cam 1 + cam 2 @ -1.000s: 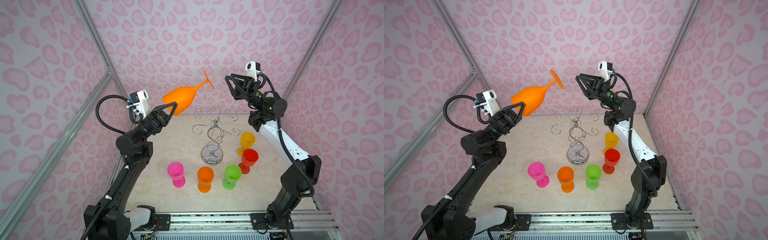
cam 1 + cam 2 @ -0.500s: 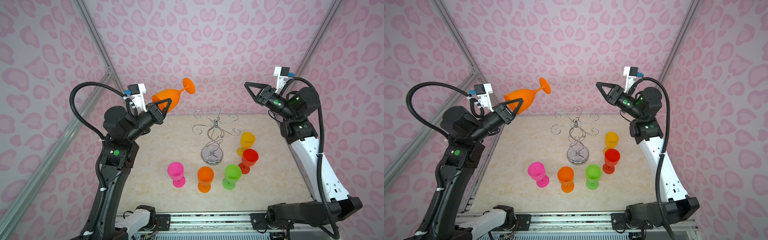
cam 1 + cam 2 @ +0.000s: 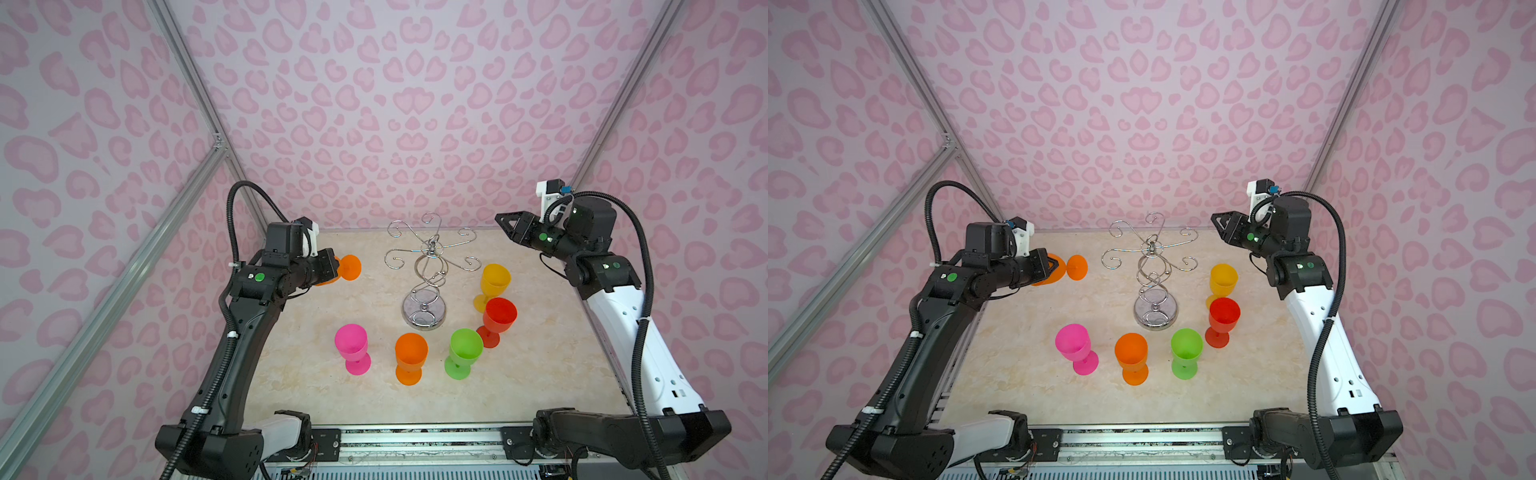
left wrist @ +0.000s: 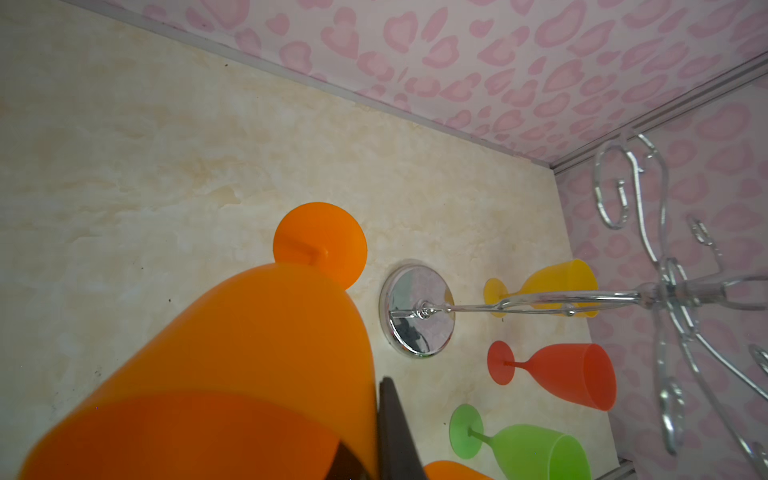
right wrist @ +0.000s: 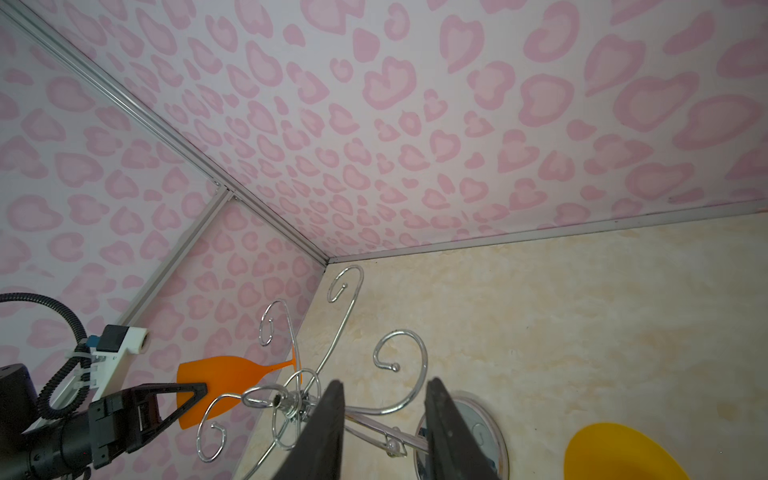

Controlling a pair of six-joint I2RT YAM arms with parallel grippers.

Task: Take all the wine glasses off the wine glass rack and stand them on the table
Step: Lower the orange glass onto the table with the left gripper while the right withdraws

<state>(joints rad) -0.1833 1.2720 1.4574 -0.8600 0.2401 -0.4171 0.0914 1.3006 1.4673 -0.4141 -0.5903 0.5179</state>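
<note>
An orange wine glass [image 3: 1059, 271] lies level in the air left of the wine glass rack [image 3: 430, 250], its foot [image 3: 350, 267] towards the rack. My left gripper [image 3: 1054, 265] is shut on its bowl [image 4: 249, 353]; one dark finger [image 4: 390, 428] presses the bowl's side and the other is hidden. The chrome rack [image 3: 1152, 249] stands on its round mirrored base [image 3: 424, 311] with nothing on its curled arms. My right gripper [image 3: 502, 221] hovers open at the back right, above and apart from the rack, with nothing between its fingers [image 5: 332, 415].
Several glasses stand upright in front of and right of the rack: pink [image 3: 352, 347], orange [image 3: 410, 357], green [image 3: 463, 351], red [image 3: 498, 318], yellow [image 3: 494, 282]. Patterned walls close the table at the back and sides; a metal rail [image 3: 415, 440] runs along the front.
My left arm has come down and back to the left with the orange glass, which now lies level beside the rack instead of high above it. My right arm has drawn back to the right and lowered.
</note>
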